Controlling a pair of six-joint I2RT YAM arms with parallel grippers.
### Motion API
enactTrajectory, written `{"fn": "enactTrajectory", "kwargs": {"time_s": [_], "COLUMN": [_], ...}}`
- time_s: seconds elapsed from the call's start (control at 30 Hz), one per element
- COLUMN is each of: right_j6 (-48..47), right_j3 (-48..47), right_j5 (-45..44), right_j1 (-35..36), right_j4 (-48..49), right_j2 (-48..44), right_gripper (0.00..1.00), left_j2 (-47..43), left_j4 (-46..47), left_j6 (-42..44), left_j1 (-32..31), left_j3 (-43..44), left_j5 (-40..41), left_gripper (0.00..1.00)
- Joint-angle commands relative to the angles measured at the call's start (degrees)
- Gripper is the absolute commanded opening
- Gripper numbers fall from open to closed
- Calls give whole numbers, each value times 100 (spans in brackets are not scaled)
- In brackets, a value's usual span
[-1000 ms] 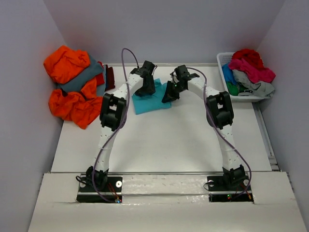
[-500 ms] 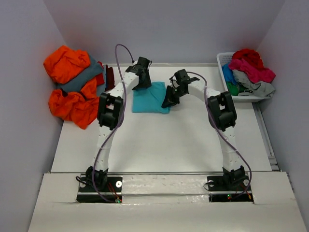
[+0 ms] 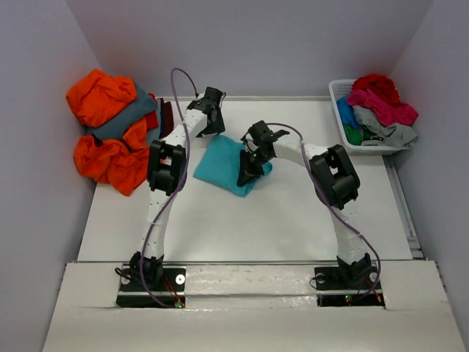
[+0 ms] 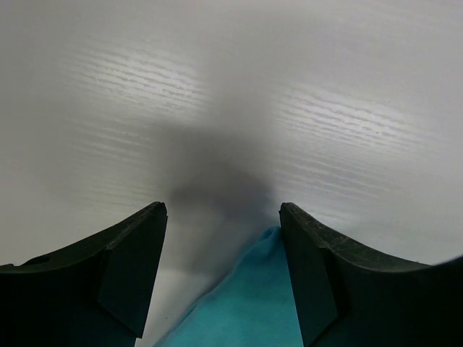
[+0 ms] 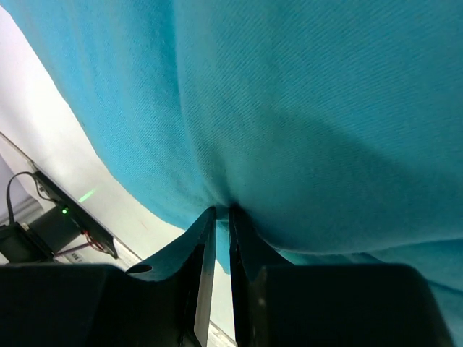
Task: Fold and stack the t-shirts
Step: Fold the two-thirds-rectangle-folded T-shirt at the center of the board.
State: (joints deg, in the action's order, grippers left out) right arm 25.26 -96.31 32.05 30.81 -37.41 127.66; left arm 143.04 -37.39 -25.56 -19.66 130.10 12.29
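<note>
Turquoise t-shirt [image 3: 220,165]: soft fine-weave cloth, folded into a flat skewed quad toward 12 o'clock on the matte white table [image 3: 220,227], long axis roughly 11-to-5 o'clock. Right gripper [image 5: 222,210] is pinched tight on a fold at its 3 o'clock edge. Left gripper [image 4: 223,210] has its jaws spread and empty at the shirt's 12 o'clock corner.

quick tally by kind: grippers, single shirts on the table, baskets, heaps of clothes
grippers: 2, left gripper and right gripper
single shirts: 1, turquoise t-shirt
baskets: 1, white basket
clothes heaps: 2, left heap and basket heap
total: 6
</note>
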Motion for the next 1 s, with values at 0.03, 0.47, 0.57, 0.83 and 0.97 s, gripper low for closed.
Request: {"fn": "enactTrajectory", "kwargs": {"time_s": [0.03, 0.47, 0.57, 0.83, 0.97], "right_j6": [-100, 251, 383, 691, 832], "right_j3": [-230, -2971, -3078, -2885, -2744], "right_j5": [-735, -2046, -2010, -1958, -1641], "right_j1": [22, -110, -268, -602, -752], "right_j4": [-257, -1663, -1700, -1708, -1603], "right_j2": [-399, 74, 225, 295, 383], "right_gripper": [19, 34, 35, 44, 44], "left_j2": [-681, -1692, -1745, -1938, -2008], "left_j4": [30, -146, -295, -445, -454], "left_j6": [42, 130, 174, 245, 253], "left_j1": [15, 15, 15, 15, 15], "left_j3": [-494, -1049, -969, -1048, -1110], "left_j5": [98, 10, -8, -69, -113], "left_gripper": [75, 75, 75, 75, 75]}}
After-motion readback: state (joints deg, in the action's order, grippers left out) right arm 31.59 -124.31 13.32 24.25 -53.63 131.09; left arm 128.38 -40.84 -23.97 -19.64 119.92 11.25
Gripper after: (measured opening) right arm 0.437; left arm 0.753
